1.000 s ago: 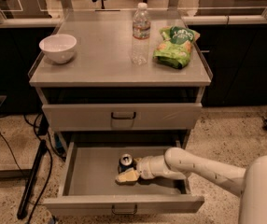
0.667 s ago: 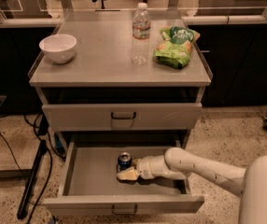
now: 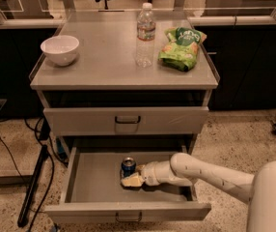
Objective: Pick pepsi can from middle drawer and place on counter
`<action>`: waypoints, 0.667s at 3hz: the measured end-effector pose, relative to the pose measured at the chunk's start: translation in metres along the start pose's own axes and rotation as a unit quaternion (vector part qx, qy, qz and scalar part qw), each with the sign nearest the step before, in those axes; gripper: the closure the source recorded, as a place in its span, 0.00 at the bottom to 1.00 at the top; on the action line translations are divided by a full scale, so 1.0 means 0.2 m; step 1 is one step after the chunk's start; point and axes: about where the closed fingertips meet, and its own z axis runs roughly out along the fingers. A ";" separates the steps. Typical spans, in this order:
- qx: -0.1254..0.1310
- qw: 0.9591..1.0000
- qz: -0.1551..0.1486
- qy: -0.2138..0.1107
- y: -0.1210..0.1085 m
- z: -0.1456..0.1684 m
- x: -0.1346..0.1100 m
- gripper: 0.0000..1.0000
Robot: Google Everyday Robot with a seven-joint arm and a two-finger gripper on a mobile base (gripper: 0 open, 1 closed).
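Note:
The pepsi can (image 3: 128,166) stands upright in the open middle drawer (image 3: 89,178), near the middle of the tray, its silver top showing. My gripper (image 3: 131,180) reaches into the drawer from the right on a white arm (image 3: 200,173). It sits low on the drawer floor, right against the can's front side. The counter (image 3: 104,62) is the grey top of the cabinet above.
On the counter stand a white bowl (image 3: 60,49) at the left, a clear water bottle (image 3: 145,29) in the middle and a green chip bag (image 3: 181,48) at the right. The upper drawer (image 3: 126,120) is shut. Cables and a black stand (image 3: 34,187) lie left of the cabinet.
The can has shifted slightly to the left in the drawer. The gripper stays close against it and the arm has barely moved.

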 end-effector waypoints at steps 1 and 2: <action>0.008 1.000 -0.012 -0.021 0.06 -0.05 -0.07 1.00; 0.029 0.998 -0.031 -0.048 0.15 -0.17 -0.17 1.00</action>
